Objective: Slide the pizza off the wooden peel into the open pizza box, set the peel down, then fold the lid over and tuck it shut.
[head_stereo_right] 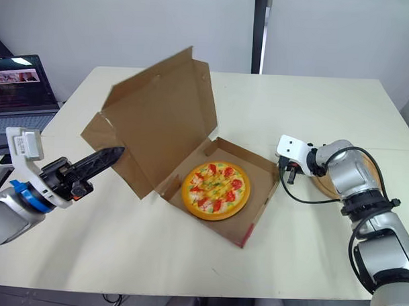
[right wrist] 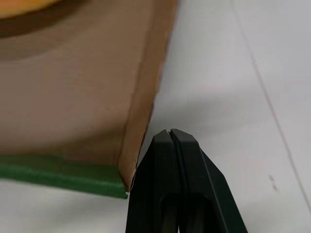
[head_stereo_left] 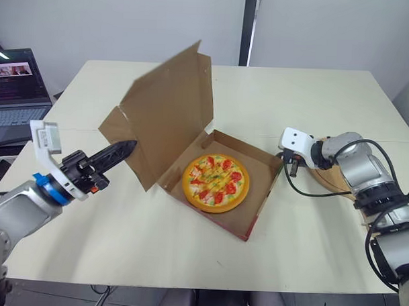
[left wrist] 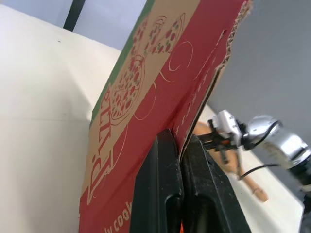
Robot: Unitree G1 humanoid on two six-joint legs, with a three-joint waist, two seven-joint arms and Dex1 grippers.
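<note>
Left gripper (head_stereo_left: 127, 147) sits at centre left of the frame, its two black fingers closed on the free edge of the lid (head_stereo_left: 169, 105); the wrist view shows the cardboard running between them. Held that way, the lid stands nearly upright over its hinge, tilted a little away from the tray — a grip suited to swinging it over.

Right gripper (right wrist: 171, 133) has its fingers pressed together on nothing. It hovers just beside the right corner of the pizza box (head_stereo_left: 265, 195), probably placed to steady the tray or help the tuck.

The pizza (head_stereo_left: 215, 182) lies flat inside the tray, mid-frame. The wooden peel (left wrist: 251, 183) rests on the table at centre right, partly under the right arm, so I judge the sliding and setting-down done and the fold under way.

The table (head_stereo_left: 293, 102) is pale cream and smooth, with a seam crossing it. A laptop (head_stereo_left: 15, 86) glows at upper left — behind everything, a plain grey wall with a dark vertical strip.
</note>
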